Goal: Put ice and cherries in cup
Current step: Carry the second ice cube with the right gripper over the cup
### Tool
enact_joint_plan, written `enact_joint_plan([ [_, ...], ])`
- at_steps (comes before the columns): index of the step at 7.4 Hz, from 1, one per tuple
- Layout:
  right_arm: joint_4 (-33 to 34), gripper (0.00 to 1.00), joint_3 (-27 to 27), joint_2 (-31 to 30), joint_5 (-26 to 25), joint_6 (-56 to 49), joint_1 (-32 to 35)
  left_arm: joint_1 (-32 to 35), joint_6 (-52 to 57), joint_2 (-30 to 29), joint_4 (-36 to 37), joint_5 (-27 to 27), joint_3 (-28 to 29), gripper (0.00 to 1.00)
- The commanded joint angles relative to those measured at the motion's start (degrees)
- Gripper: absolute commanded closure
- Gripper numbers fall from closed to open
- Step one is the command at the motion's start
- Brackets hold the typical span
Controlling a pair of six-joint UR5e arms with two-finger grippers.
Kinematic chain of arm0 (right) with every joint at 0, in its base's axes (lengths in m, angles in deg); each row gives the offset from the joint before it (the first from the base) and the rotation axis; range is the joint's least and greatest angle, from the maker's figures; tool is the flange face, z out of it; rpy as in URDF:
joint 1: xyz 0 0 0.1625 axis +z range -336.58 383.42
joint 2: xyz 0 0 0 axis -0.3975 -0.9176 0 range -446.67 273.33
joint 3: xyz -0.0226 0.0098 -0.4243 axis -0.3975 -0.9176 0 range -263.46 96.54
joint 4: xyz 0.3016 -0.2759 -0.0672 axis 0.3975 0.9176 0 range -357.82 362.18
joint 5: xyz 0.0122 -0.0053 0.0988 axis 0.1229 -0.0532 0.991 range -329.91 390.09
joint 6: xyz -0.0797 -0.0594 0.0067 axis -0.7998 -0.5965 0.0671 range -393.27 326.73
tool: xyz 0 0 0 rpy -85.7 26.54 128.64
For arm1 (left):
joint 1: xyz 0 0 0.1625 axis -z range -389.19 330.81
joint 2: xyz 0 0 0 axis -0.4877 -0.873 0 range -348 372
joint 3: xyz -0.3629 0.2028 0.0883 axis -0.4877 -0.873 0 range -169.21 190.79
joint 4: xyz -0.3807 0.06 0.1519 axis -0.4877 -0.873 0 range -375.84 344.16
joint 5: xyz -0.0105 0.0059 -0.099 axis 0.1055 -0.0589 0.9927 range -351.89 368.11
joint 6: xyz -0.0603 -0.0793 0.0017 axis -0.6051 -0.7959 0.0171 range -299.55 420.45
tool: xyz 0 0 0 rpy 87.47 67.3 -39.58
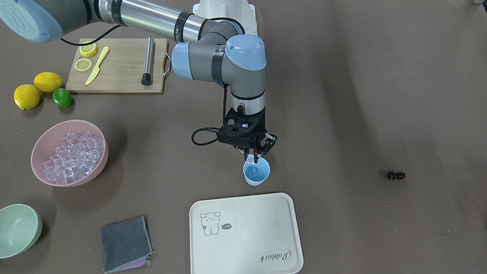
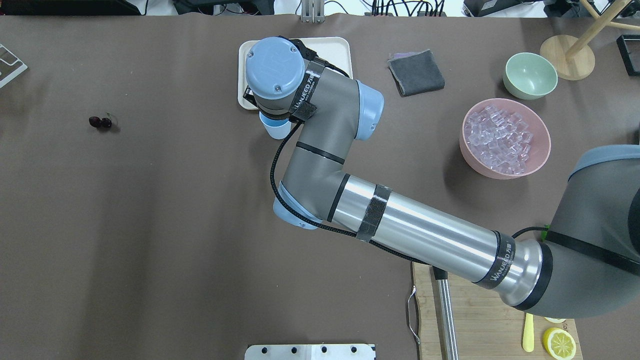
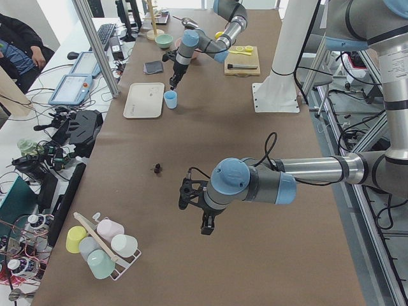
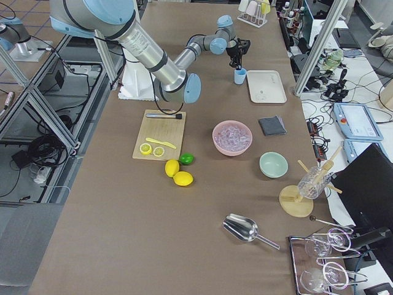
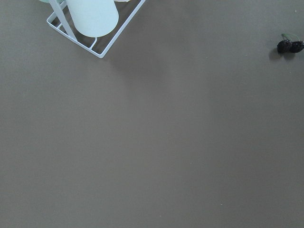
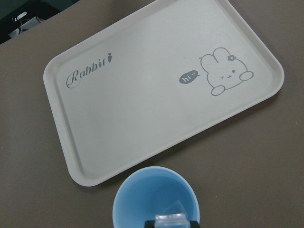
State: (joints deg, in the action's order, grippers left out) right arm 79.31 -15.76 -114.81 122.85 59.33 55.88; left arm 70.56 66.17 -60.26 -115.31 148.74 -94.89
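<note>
The light-blue cup (image 1: pixel 257 174) stands upright just in front of the cream tray. My right gripper (image 1: pixel 254 156) hangs directly over its rim, shut on one clear ice cube (image 1: pixel 251 158). The right wrist view shows that cube (image 6: pixel 172 214) between the fingertips, above the cup's mouth (image 6: pixel 142 197). One other ice cube is already in the cup; the rest fill the pink bowl (image 1: pixel 38 146). The cherries (image 1: pixel 396 176) lie on the bare table far from the cup, and show in the left wrist view (image 5: pixel 290 45). My left gripper (image 3: pixel 199 213) hovers near them; it is open.
The cream tray (image 1: pixel 247 232) lies beside the cup. A grey cloth (image 1: pixel 125 243) and a pale green bowl (image 1: pixel 17 228) sit beyond the pink bowl. A cutting board (image 1: pixel 121 64), lemons and a lime (image 1: pixel 62 97) lie nearer the robot. A cup rack (image 5: pixel 90 23) stands by the left arm.
</note>
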Motion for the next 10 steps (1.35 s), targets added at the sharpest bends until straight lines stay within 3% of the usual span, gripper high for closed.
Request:
enact_joint_plan([
  [1, -0.14, 0.81, -1.08, 0.63, -1.17, 1.79, -0.38, 0.01, 0.00, -0.08, 0.07, 0.00, 0.03, 0.02],
  [4, -0.14, 0.76, -1.08, 0.72, -1.26, 3.11, -0.56, 0.01, 0.00, -0.08, 0.07, 0.00, -0.05, 0.02],
  [5, -0.14, 0.31, -1.08, 0.72, -1.18, 2.50, -0.56, 0.01, 0.00, -0.08, 0.07, 0.00, 0.03, 0.02],
  [6, -0.05, 0.24, -0.99, 0.72, -1.00, 1.71, -0.56, 0.01, 0.00, -0.08, 0.07, 0.00, 0.03, 0.02],
  [7, -0.05, 0.18, -0.73, 0.63, -0.82, -1.08, -0.56, -0.08, 0.00, -0.08, 0.07, 0.00, 0.03, 0.02],
  [9, -0.05, 0.19, 0.58, 0.20, -0.30, -3.37, -0.30, 0.01, 0.00, -0.08, 0.07, -0.08, 0.12, 0.02],
  [10, 0.56, 0.21, 4.51, -2.76, 2.75, -6.26, 0.23, 0.01, 0.00, -0.08, 0.07, -0.09, 0.12, 0.02],
])
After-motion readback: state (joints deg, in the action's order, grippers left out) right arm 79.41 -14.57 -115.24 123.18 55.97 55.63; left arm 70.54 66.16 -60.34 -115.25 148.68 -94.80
